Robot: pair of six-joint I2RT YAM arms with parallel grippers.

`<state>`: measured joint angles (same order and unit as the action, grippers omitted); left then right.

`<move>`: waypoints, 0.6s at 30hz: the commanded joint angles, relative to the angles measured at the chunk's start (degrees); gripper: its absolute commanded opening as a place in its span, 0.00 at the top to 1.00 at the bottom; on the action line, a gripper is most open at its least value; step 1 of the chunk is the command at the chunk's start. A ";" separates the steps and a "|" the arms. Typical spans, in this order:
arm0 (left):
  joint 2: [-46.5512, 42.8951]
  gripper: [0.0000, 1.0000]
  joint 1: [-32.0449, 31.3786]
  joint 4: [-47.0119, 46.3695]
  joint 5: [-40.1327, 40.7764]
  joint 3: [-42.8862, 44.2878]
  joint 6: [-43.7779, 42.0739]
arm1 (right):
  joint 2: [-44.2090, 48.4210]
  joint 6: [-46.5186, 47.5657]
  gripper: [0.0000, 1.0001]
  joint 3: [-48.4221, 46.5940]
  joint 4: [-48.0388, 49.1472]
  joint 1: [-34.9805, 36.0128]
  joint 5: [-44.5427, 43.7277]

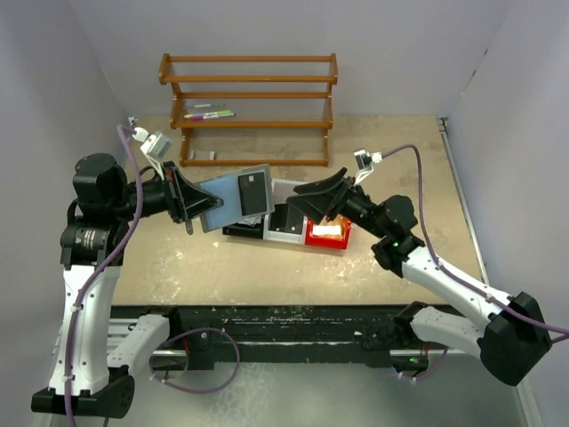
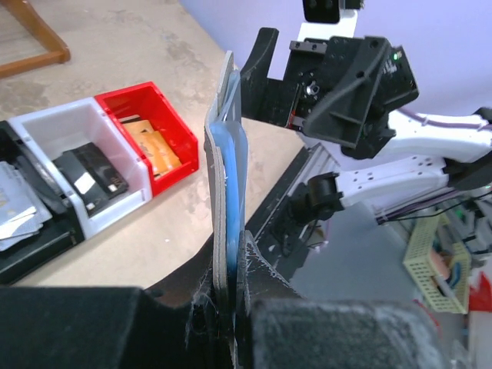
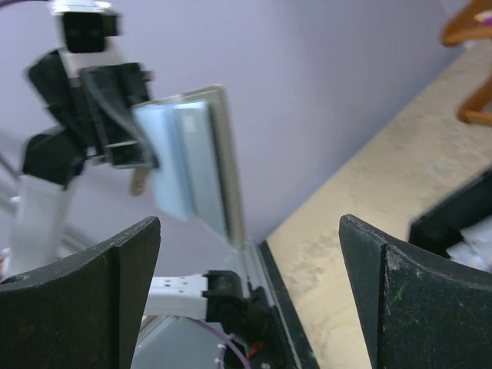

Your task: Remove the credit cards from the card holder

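Card holder (image 1: pixel 233 197): a flat grey-blue case, pinched at one edge by the left pincer (image 1: pixel 197 205) and held clear of the tabletop (image 1: pixel 267 267). The case projected from the fingertips toward the right pincer (image 1: pixel 318 203). In the left wrist view it stood edge-on between the fingers (image 2: pixel 247 269), which were pressed against its two faces, and a lighter blue layer showed along the edge. The overhead view showed its broad face turned upward, with a darker rectangle on the panel farther from the left pincer. Whether this was a card or the panel's own face could not be told.

The right pincer was spread wide and held nothing. Its fingers (image 3: pixel 123 261) framed the card holder in the right wrist view. It stood apart from the holder's free edge without touching it.

Below and between the two pincers, a row of three bins rested on the tabletop. The red bin (image 1: pixel 329 233) lay directly under the right pincer and contained orange cards (image 2: pixel 150 146). The white bin (image 2: pixel 69 127) was in the middle and contained black cards (image 2: pixel 92 173). The black bin (image 2: pixel 31 246), at the end nearer the left pincer, lay partly beneath the held case and contained pale grey cards (image 2: pixel 15 207).

Beyond both pincers, against the back wall, stood a wooden rack (image 1: pixel 249 80) with pens (image 1: pixel 209 114) on its middle shelf.
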<state>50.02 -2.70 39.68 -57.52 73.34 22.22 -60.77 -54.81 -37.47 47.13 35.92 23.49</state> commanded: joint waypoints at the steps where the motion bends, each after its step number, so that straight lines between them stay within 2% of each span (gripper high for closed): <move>1: 0.09 1.00 -0.11 -12.21 -4.00 -1.04 10.39 | -1.05 -3.82 0.00 -2.05 15.01 2.34 3.45; 4: -0.44 1.00 -0.11 -15.99 -4.41 -2.41 13.62 | -4.21 -5.45 0.00 -3.05 19.01 4.47 3.46; 12: -0.19 1.00 -0.11 -19.29 -6.24 -3.11 17.20 | -10.88 -6.30 0.12 -6.63 23.71 9.29 1.92; 14: -0.29 1.00 -0.11 -19.51 -6.39 -3.25 17.32 | -12.26 -7.33 0.19 -6.67 26.77 9.91 1.58; 18: -0.35 1.00 -0.11 -17.64 -7.08 -3.79 15.01 | -13.26 -8.55 0.48 -6.69 29.71 10.04 3.68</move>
<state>50.39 -2.70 23.97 -62.63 70.13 37.74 -74.19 -61.65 -41.47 68.62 45.71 25.47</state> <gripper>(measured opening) 0.112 0.627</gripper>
